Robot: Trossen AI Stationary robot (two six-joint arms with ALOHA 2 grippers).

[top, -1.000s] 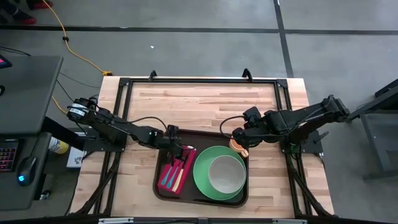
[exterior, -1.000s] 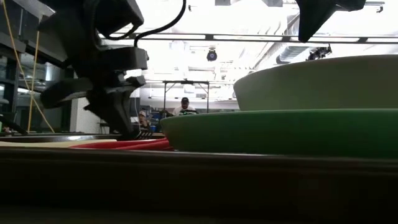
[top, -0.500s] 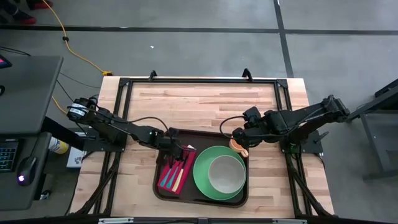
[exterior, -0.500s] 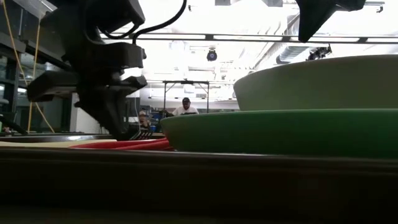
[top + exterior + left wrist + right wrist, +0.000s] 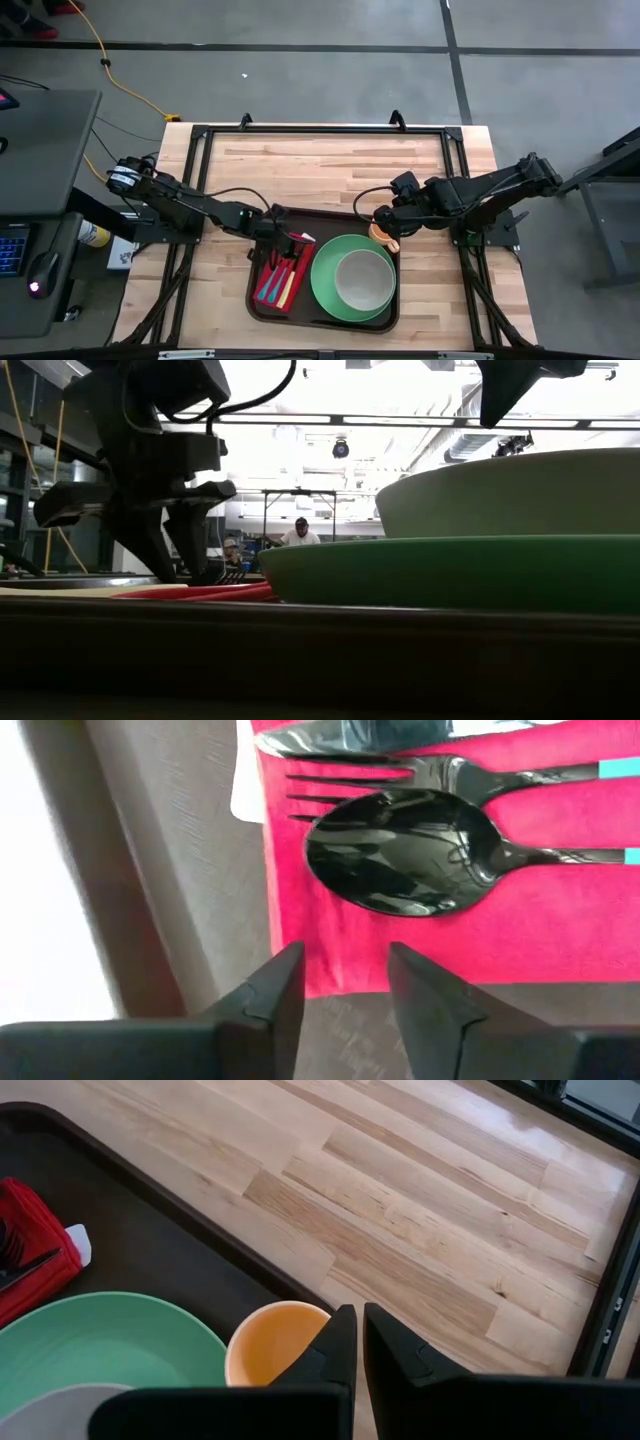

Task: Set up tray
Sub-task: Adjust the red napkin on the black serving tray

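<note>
The dark brown tray (image 5: 262, 300) lies at the table's near middle. On its left part a red napkin (image 5: 270, 292) carries a knife (image 5: 350, 732), a fork (image 5: 350, 775) and a spoon (image 5: 400, 850) side by side. To the right, a pale bowl (image 5: 362, 280) sits in a green plate (image 5: 325, 275), and an orange cup (image 5: 382, 237) stands at the tray's far right corner. My left gripper (image 5: 345, 980) hovers open at the napkin's far end, just beyond the spoon's bowl. Above the cup, my right gripper (image 5: 358, 1340) hangs shut and holds nothing.
Bare wooden tabletop (image 5: 320, 165) stretches from the tray to the far edge. Black frame rails (image 5: 200, 150) run along the table's sides. A desk with a mouse (image 5: 40, 270) stands left of the table. People (image 5: 298, 532) sit in the room beyond.
My left gripper has opened over the napkin's far end and its wrist has rolled a little, while staying in the same place. The cutlery lies still on the napkin.
</note>
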